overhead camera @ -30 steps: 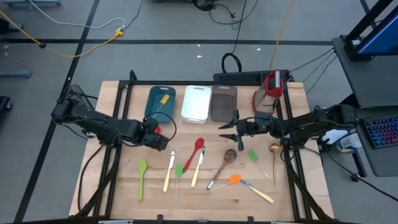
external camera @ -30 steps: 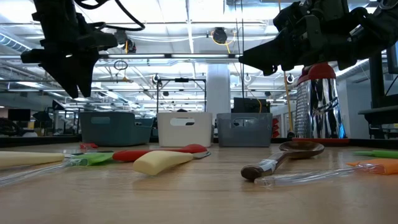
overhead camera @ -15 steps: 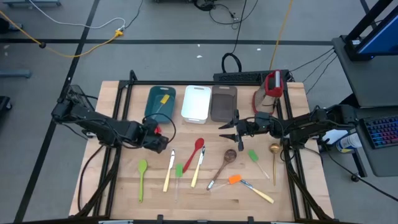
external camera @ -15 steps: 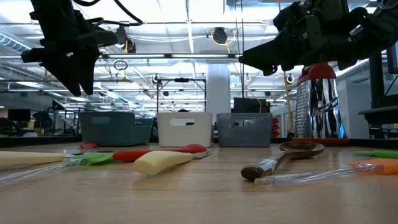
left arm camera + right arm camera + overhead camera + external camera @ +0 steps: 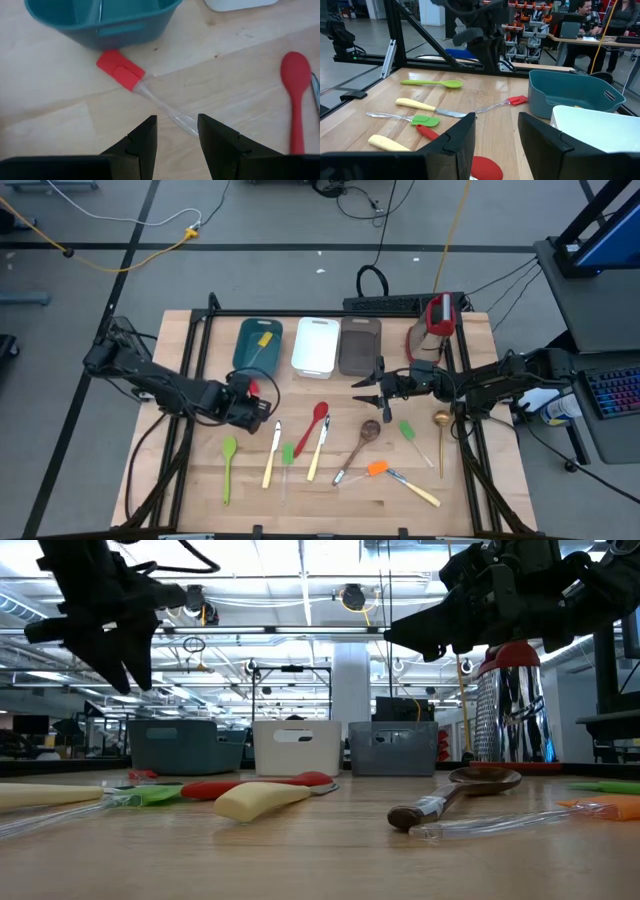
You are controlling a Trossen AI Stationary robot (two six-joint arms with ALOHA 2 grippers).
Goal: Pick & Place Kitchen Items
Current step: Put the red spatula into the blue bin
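Overhead, left gripper (image 5: pixel 262 412) raised over red spatula (image 5: pixel 122 72) beside teal tray (image 5: pixel 257 344), fingers apart and empty, green spoon (image 5: pixel 228 465), knives, red spoon (image 5: pixel 314 424) and wooden spoon (image 5: pixel 360 442) mid-table, right gripper (image 5: pixel 362 390) hovering by grey-brown tray (image 5: pixel 359 346), fingers apart, empty.

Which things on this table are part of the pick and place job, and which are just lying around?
Job items: red spatula, red spoon, green spoon, wooden spoon, orange spatula, gold spoon, yellow spatula.

Places to put them: teal tray, white tray, grey-brown tray.

Lying about: red-and-white upright object.
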